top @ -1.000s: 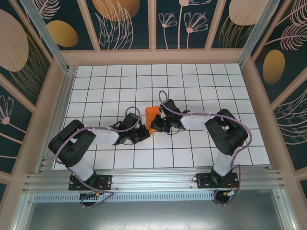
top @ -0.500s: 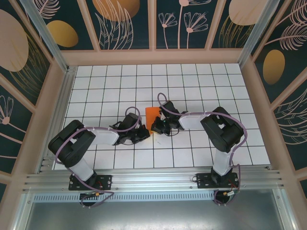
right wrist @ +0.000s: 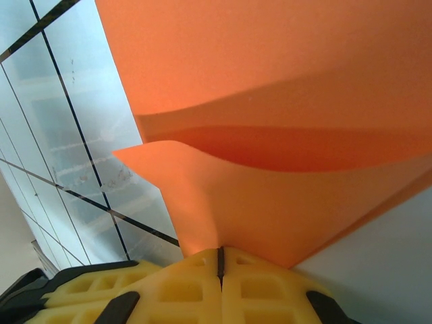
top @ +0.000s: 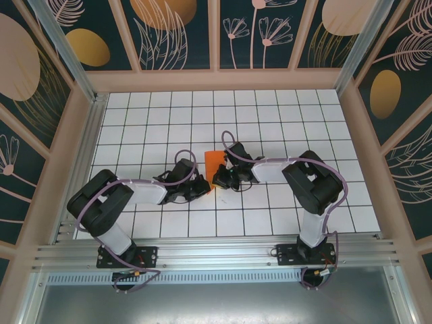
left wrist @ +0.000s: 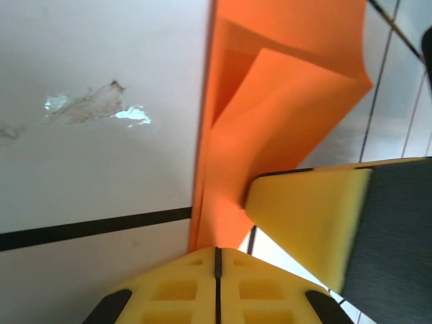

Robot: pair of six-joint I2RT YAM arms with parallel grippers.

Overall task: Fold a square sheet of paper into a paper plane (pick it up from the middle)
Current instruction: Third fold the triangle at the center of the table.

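We saw the left gripper [left wrist: 216, 260] with its yellow fingers pressed together, their tips meeting along a thin seam, and the square sheet of paper [left wrist: 270, 121] ran straight into that seam, so the gripper had it pinched at one edge. From that wrist the orange paper lay in folded layers, one flap over another with a sharp crease between them, and a yellow-and-black finger from the other arm sat just beside it on the right.

The right gripper [right wrist: 221, 258] was likewise closed tight, its two pads touching, with the paper caught between them. There the paper spread away from the fingers in curved layers, one loose pointed flap bowing outward on the left.

From above, the paper showed as a narrow, creased orange shape near the middle of the table [top: 270, 115], well apart from all four edges. The two grippers met at its near end, the left reaching in from the left side and the right from the right side.
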